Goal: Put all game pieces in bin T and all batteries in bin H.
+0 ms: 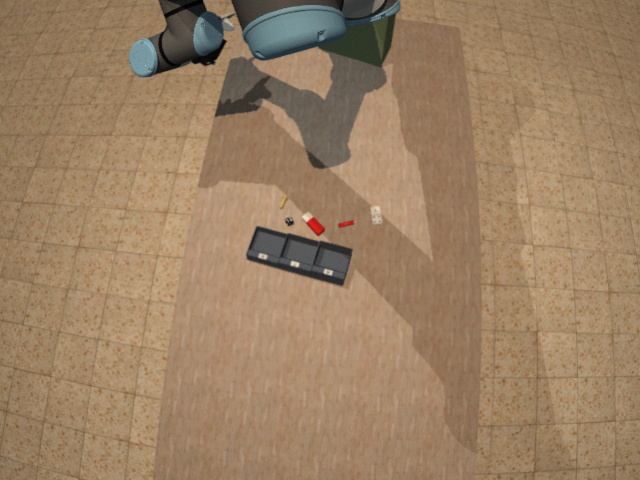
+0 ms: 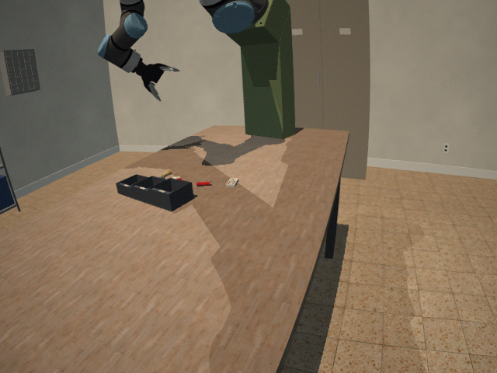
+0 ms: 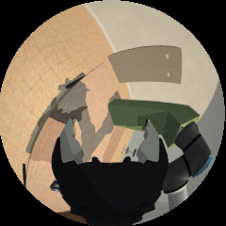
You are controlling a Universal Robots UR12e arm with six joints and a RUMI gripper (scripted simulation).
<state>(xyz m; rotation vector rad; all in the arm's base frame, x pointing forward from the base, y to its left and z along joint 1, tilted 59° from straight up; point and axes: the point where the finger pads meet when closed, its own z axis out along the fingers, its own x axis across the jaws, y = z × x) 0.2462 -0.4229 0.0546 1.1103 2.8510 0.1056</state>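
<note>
A row of three dark bins [image 1: 299, 254] sits on the table, each with a small label on its near side; the letters are too small to read. It also shows in the exterior view [image 2: 154, 191]. Beyond it lie a thin yellow piece [image 1: 282, 201], a small black die [image 1: 289, 221], a red and white block [image 1: 313, 223], a small red cylinder [image 1: 346, 223] and a white domino [image 1: 376, 214]. My gripper [image 2: 162, 81] is open and empty, high above the table's far left side. In the wrist view its fingers stand wide apart.
The green robot pedestal [image 2: 266, 72] stands at the table's far end. The table's right edge [image 2: 321, 224] drops to a tiled floor. A blue shelf [image 2: 5, 193] stands at the far left.
</note>
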